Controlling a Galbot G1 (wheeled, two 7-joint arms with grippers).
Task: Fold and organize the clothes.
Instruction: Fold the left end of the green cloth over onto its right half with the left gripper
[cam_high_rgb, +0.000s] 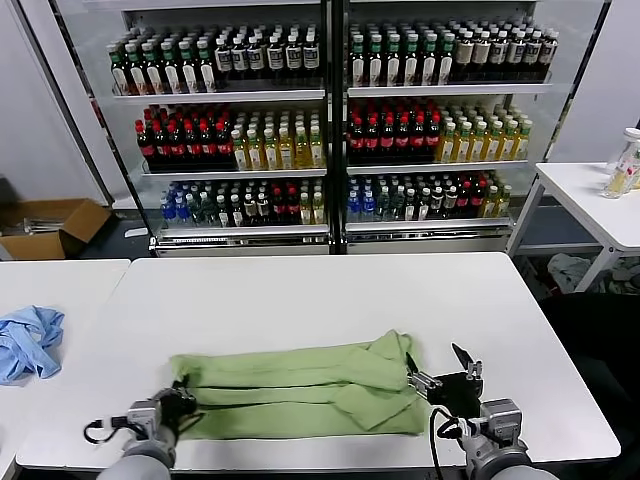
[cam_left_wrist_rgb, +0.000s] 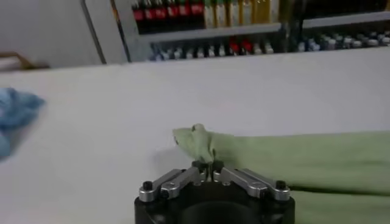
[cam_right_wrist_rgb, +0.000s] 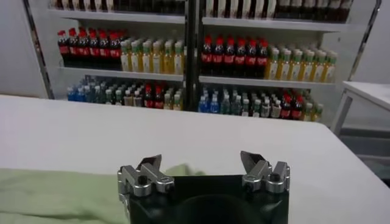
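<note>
Mid-fold: left end effector (cam_left_wrist_rgb: 211, 165) clamps the shirt (cam_high_rgb: 300, 388) at 7 o'clock — right end effector (cam_high_rgb: 440, 366), at 5, gapes apart; next, fold with the left.

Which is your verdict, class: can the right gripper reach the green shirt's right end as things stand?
Probably yes. The right gripper sits open at the near table edge, right beside the green shirt, with nothing between them. The left gripper is shut on the other end.

The light green shirt (cam_high_rgb: 300, 388) lies folded lengthwise into a long, layered, wrinkled band across the near part of the white surface (cam_high_rgb: 330, 290), its left end pinched up into a small peak
</note>
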